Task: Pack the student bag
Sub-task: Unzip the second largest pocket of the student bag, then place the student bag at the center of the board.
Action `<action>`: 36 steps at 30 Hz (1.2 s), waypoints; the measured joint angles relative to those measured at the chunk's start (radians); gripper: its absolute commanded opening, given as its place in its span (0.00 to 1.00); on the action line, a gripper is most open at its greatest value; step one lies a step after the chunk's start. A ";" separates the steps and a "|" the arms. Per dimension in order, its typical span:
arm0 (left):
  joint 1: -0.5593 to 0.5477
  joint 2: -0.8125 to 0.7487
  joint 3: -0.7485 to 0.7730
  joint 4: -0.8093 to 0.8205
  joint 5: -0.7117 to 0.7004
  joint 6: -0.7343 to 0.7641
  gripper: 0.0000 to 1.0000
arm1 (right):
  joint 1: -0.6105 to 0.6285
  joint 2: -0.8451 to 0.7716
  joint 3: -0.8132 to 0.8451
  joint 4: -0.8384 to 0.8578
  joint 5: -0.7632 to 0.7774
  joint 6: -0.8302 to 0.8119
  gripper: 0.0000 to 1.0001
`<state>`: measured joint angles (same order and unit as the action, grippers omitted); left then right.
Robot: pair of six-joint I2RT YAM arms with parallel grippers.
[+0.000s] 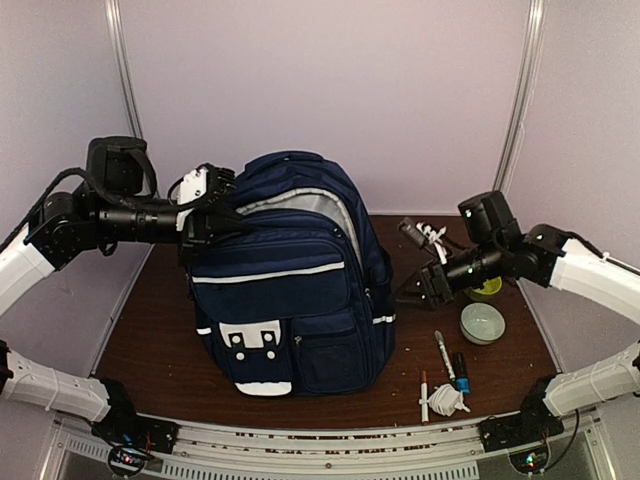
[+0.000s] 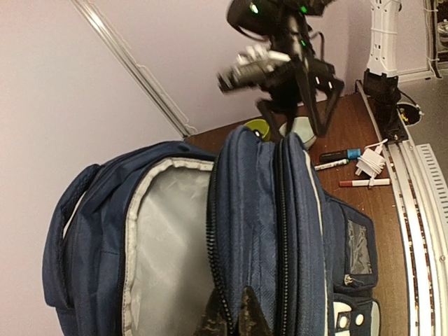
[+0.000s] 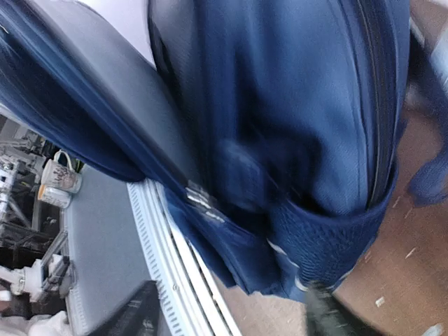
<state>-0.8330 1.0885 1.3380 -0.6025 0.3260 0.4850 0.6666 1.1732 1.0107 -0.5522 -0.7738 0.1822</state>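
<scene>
Navy fabric is filling the middle of the scene: the student bag [image 1: 290, 290] is standing upright on the brown table [image 1: 150, 330], its main compartment unzipped and gaping, grey lining showing. The left gripper [image 2: 234, 316] is pinching the bag's front panel at the top rim, pressed together on the fabric and apparently holding the mouth open. The right gripper [image 1: 425, 287] is hovering just beside the bag's right side, fingers spread with nothing between them.

Packing is looking far from finished, by my judgement. A pale bowl [image 1: 483, 322], a yellow-green object [image 1: 488, 289] behind the right arm, two pens [image 1: 441, 352], a dark marker [image 1: 460, 368] and a white charger [image 1: 450, 400] are all lying on the table to the bag's right, outside it.

Whether anything is already sitting inside the bag I cannot tell, since the bottom of the compartment is hidden in every view. The right wrist view is coming out blurred, showing little beyond the bag's side, and the yellow-green object is too covered to name
</scene>
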 measured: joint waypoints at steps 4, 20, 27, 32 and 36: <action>0.000 0.010 -0.021 0.028 0.051 0.018 0.00 | 0.000 -0.037 0.260 -0.053 0.104 -0.045 1.00; 0.002 0.019 -0.040 0.053 0.150 0.042 0.00 | 0.058 0.492 0.874 -0.018 0.295 -0.266 1.00; 0.003 0.019 -0.048 0.053 0.150 0.045 0.00 | 0.111 0.601 0.879 -0.063 0.295 -0.330 0.51; 0.003 0.013 -0.071 0.061 0.151 0.048 0.00 | 0.119 0.600 0.874 -0.060 0.382 -0.309 0.58; 0.003 -0.005 -0.096 0.063 0.151 0.049 0.00 | 0.119 0.594 0.848 -0.060 0.455 -0.306 0.90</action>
<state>-0.8299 1.0836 1.2423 -0.5396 0.4770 0.5339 0.7856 1.7672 1.8587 -0.6117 -0.3183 -0.1238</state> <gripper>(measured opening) 0.041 0.676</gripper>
